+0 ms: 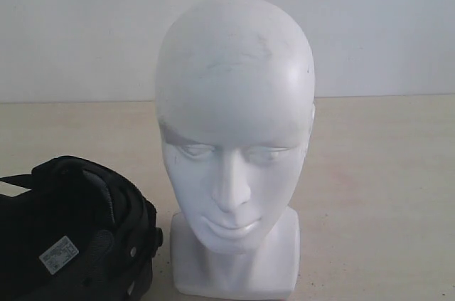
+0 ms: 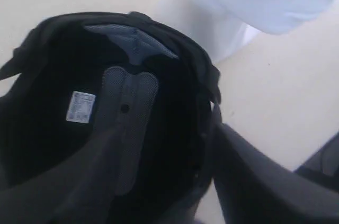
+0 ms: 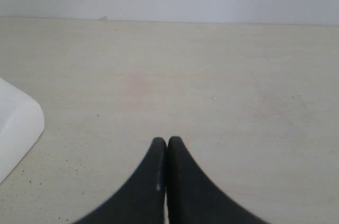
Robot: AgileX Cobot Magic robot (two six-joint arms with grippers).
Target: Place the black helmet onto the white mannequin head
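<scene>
Scuffed white mannequin head (image 1: 234,137), black helmet (image 1: 71,237) beside | beige tabletop (image 1: 384,194) | white wall (image 1: 384,23)

You see the black helmet (image 1: 75,233) lower left, opening up, padded lining and white label showing. The white mannequin head (image 1: 234,123) stands upright mid-frame, bare, facing the camera.

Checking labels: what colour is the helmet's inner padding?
Grey mesh padding inside the black helmet; clearest in left wrist view.

Black helmet (image 1: 78,233), white mannequin head (image 1: 234,123)
</scene>
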